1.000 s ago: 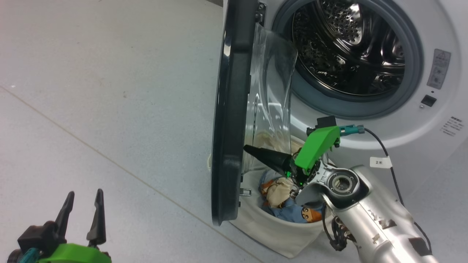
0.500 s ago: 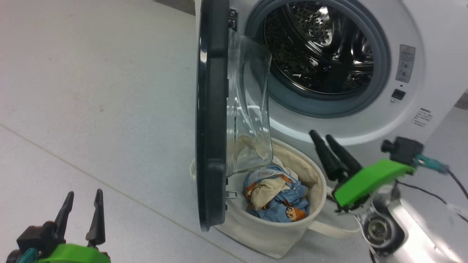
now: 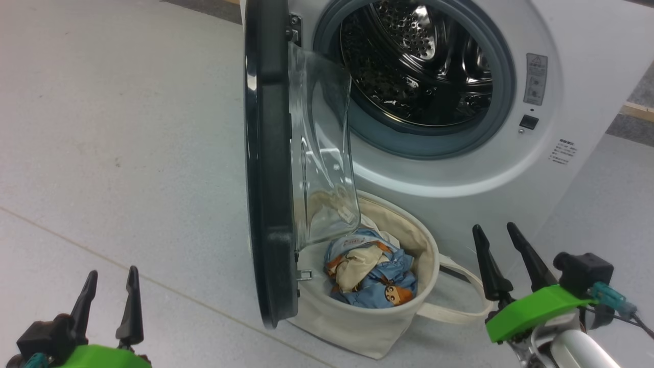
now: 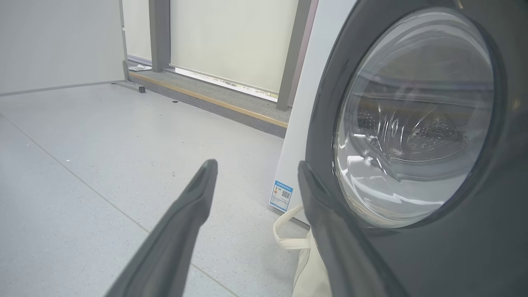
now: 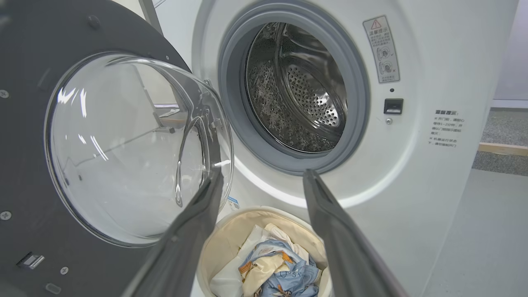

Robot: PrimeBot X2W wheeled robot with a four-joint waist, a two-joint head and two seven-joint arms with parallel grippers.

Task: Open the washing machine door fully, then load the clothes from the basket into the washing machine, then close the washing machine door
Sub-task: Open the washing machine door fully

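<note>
Since the right claw (image 3: 493,227) stood released and empty, fingers spread, nothing had yet been lifted; the clothes (image 3: 370,271) lay bundled in the basket (image 3: 357,327), at about 9 o'clock from that claw in the head view.

Risk one, by my judgement: the basket's loop handle (image 3: 462,306) lay near the claw, and a low reach could snag it and tip the basket.

Risk two: the door (image 3: 268,153) stood edge-on at 9 o'clock of the drum (image 3: 409,66), its glass bowl (image 3: 319,153) overhanging the basket's 10 o'clock side; a descent from that side could strike glass.

Risk three: a shallow pinch on the loose bundle could shed a piece onto the floor (image 3: 127,128) short of the washing machine (image 3: 577,61).

Pose: the right claw sat at 4 o'clock of the head view, fingers pointing to 12, leaning slightly toward 11; its wrist view looked over the basket toward the drum. The left claw (image 3: 113,271) rested at 8 o'clock, likewise released and empty, fingers to 12, the door's outer face at 3 o'clock in its wrist view.
</note>
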